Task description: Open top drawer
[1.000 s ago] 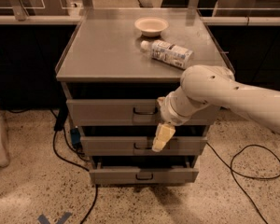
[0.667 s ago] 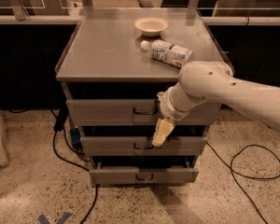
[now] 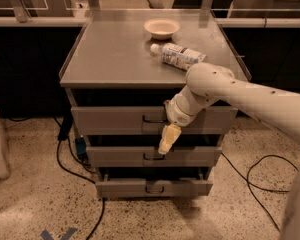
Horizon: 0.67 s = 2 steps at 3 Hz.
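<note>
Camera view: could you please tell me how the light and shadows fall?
In the camera view, soft glare sheens the cabinet top; deep shadow fills the recess above the top drawer; the tool hangs lit, just right of and below its handle.

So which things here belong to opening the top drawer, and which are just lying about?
Job: wide grey metal top drawer; its small dark wire handle; cream gripper just below that handle.
Lying about: pale round bowl; white plastic bottle on its side; middle grey drawer; bottom grey drawer.
</note>
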Motion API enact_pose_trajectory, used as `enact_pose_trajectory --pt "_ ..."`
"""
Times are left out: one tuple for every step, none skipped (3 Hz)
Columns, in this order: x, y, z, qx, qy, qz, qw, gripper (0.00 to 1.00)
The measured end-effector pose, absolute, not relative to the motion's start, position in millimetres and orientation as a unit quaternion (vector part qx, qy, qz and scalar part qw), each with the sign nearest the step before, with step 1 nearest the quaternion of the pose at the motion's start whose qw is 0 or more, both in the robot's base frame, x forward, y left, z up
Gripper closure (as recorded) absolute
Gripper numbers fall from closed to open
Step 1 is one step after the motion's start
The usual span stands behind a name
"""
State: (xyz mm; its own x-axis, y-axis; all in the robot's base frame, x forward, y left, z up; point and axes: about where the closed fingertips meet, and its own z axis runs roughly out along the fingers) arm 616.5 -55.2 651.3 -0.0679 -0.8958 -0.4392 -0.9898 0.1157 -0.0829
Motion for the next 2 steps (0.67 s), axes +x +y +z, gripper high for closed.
enact_pose_trajectory --pt "617.7 -54.6 652.0 -0.653 0.722 0.126 0.191 0.0" --pt "615.6 -55.4 651.0 -0.653 0.722 0.141 0.177 0.0"
